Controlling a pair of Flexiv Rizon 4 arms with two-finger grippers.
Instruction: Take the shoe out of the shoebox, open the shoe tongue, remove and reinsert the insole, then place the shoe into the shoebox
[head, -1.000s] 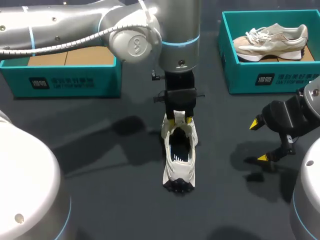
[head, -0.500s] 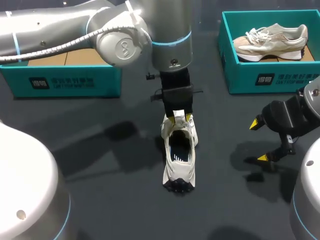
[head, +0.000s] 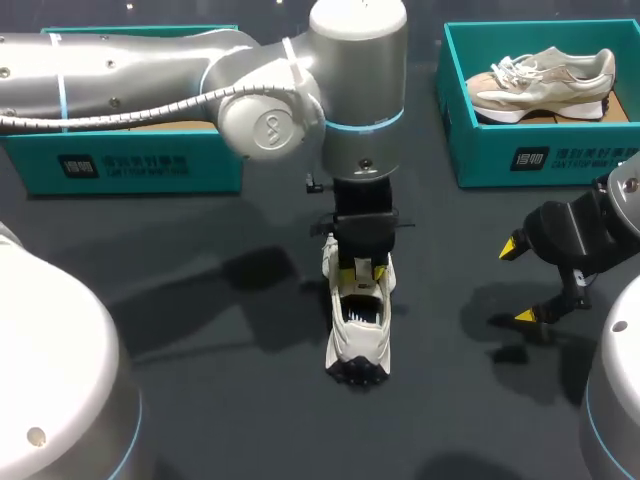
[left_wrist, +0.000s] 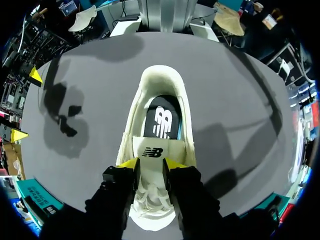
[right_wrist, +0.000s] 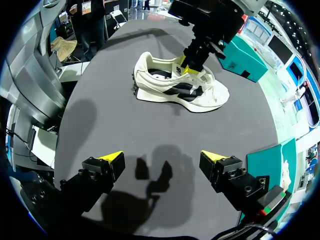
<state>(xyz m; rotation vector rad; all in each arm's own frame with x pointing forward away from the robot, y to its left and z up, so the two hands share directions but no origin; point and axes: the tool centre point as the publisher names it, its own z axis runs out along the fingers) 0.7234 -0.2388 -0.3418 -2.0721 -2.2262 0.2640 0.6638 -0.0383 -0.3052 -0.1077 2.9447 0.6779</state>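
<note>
As its wrist view shows, left pincer (left_wrist: 151, 164) clamping shoe tongue (left_wrist: 152, 151)

Shoe (head: 358, 335) forefoot beneath left jaws; left shoebox (head: 150, 165) interior behind arm (head: 130, 70)

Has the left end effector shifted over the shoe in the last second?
Yes. The left end effector has slid along the white shoe toward its heel, away from the left shoebox.
</note>
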